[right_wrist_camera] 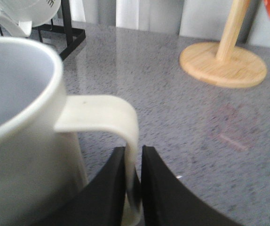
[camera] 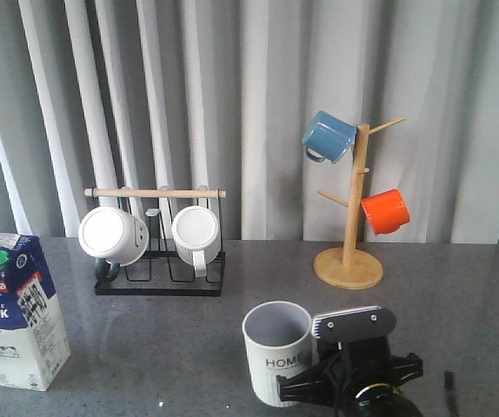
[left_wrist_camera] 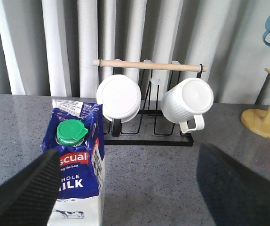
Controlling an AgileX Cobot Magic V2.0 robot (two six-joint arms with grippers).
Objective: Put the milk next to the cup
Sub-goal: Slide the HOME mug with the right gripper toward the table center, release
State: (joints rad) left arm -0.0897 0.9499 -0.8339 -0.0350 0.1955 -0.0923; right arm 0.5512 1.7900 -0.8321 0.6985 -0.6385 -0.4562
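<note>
You see the milk (camera: 19, 310) standing upright on the grey table (camera: 171, 339) at the near left: a gable-top carton, dark blue above and white below, with a red band and a round green cap (left_wrist_camera: 71, 131) on its sloped top. On the front you can read "MILK" in white letters, and on the red band only part of a brand name, "ascua" in the front view and "scual" in the left wrist view. The cup (camera: 277, 353) stands upright at the near middle of the table, well apart from the carton and to its right; it is pale cream, ribbed, grey inside, and it carries the word "HOME" in dark letters. The right gripper (right_wrist_camera: 134, 188) is narrow and it pinches the squarish handle (right_wrist_camera: 110, 117) of the cup between its two black fingers (right_wrist_camera: 159, 193), so the cup is in its hold. The left gripper (left_wrist_camera: 125, 188) is wide apart and holds nothing; in the left wrist view the carton stands just beside one of its fingers (left_wrist_camera: 24, 193), partly behind it, and you cannot tell if they touch. Farther back stands a black wire rack (camera: 158, 261) with two white mugs (camera: 113, 235), and to the far right a wooden mug tree (camera: 349, 234) carries a blue mug (camera: 328, 136) and an orange mug (camera: 384, 211).
</note>
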